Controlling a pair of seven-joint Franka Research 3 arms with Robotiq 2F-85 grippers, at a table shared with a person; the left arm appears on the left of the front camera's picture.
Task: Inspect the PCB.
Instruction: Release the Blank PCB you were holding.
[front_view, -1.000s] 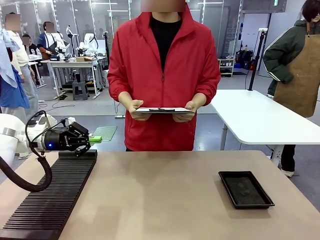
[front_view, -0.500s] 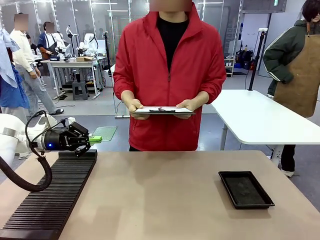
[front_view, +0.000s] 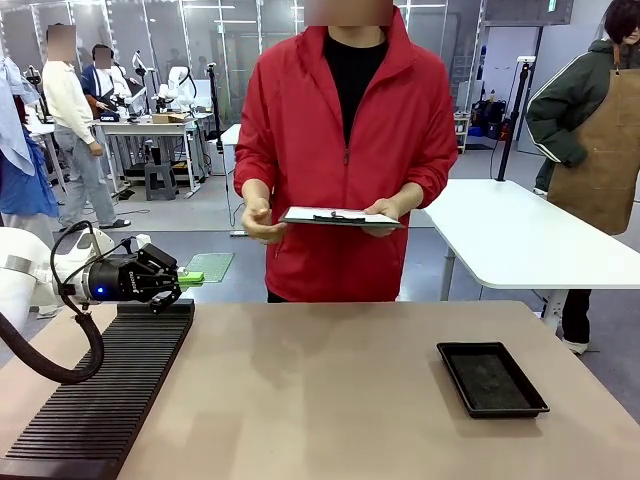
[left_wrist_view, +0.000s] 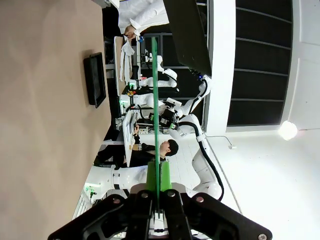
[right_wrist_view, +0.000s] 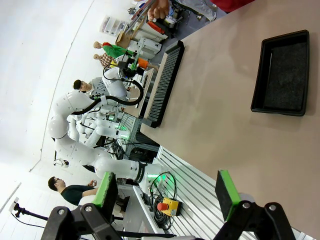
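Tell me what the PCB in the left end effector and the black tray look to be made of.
The PCB: likely rigid laminate, green coated; edge-on it runs thin and straight, without sag, from the left end effector. The black tray: probably moulded plastic, slight sheen on its rim, duller mottled floor; painted metal can't be ruled out.

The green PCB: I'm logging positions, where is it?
Front view, robot's left side: the thin green rectangular PCB is held by the left gripper, by the far end of the black ribbed rack.
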